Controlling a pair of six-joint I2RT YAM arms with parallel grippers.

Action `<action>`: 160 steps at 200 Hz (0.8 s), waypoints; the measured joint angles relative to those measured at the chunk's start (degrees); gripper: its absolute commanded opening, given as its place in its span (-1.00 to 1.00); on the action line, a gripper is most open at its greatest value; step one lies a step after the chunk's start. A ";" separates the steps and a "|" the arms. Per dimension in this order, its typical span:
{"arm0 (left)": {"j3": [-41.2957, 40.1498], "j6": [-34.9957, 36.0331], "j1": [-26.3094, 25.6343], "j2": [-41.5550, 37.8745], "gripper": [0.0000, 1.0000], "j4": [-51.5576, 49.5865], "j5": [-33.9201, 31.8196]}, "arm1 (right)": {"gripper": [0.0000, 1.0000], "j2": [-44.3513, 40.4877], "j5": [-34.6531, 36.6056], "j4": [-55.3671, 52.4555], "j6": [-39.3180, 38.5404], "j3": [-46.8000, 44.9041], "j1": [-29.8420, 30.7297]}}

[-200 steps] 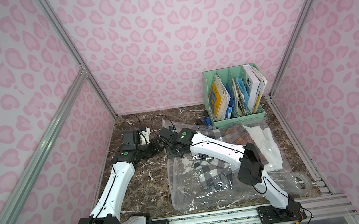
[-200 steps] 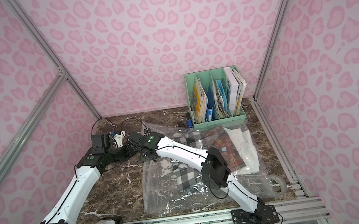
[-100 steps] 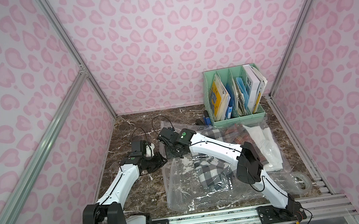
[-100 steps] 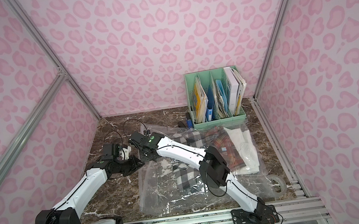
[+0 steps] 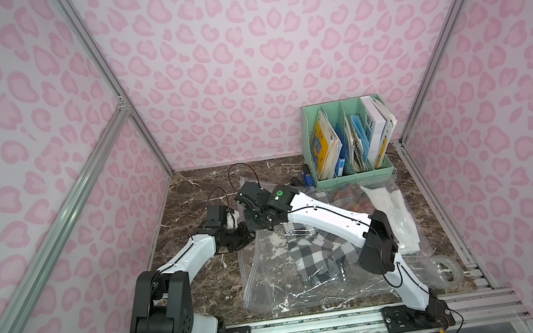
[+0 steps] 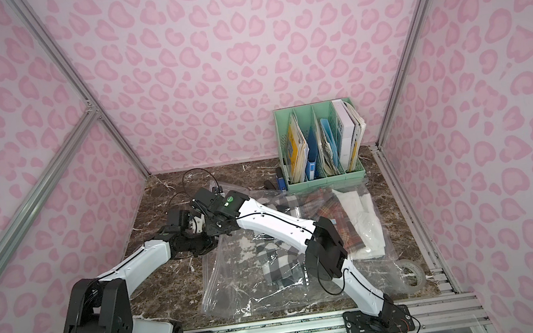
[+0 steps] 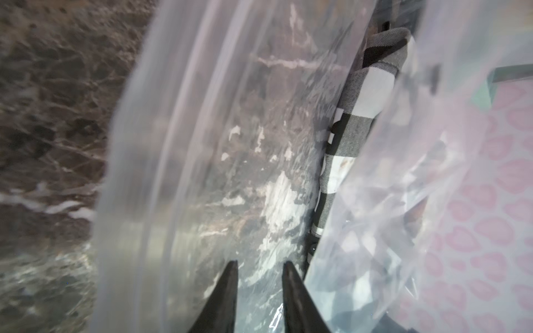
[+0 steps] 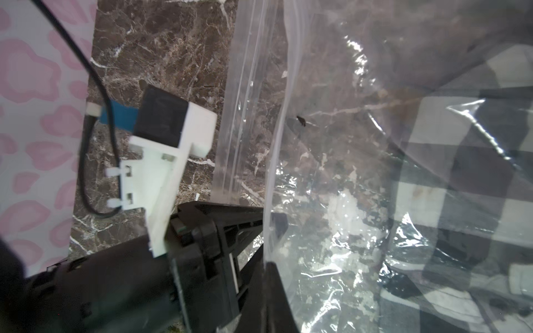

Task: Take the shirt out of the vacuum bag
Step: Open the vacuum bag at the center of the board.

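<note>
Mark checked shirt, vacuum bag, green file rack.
checked shirt (image 5: 311, 262), in a top view, folded middle
vacuum bag (image 5: 265, 278), in a top view, clear panel
green file rack (image 5: 356, 174), in a top view, front wall

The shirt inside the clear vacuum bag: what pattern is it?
The shirt has black-and-white checks, clearest in the left wrist view.

Green file rack (image 5: 352, 174) stands at the marble table's (image 5: 192, 190) back, tape roll (image 5: 458, 275) near its front.

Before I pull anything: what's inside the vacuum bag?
A black-and-white checked shirt lies inside the vacuum bag, visible through the clear plastic. The right arm crosses above it, covering the shirt's far end in both top views. Anything under the shirt is hidden.
</note>
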 measured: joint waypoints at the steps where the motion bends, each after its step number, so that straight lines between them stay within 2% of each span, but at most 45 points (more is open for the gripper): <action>1: -0.09 -0.04 -0.02 0.04 -0.38 0.11 0.04 | -1.00 -0.09 0.00 0.00 0.09 -0.02 0.00; 53: -0.37 -2.75 -1.20 5.22 -0.27 4.72 2.71 | -1.00 -4.20 0.00 0.13 1.38 -0.31 0.61; 58: -0.22 -2.73 -1.22 5.70 -0.17 5.03 2.93 | -1.00 -4.66 -0.02 0.28 1.36 -0.31 0.68; 94: 1.09 -2.89 -1.88 8.76 0.15 7.10 5.84 | -1.00 -6.95 -0.92 1.68 1.29 -0.20 1.01; 160: 3.19 -0.61 -4.37 13.86 0.40 6.97 10.23 | -1.00 -8.39 -4.94 3.19 0.70 0.00 1.27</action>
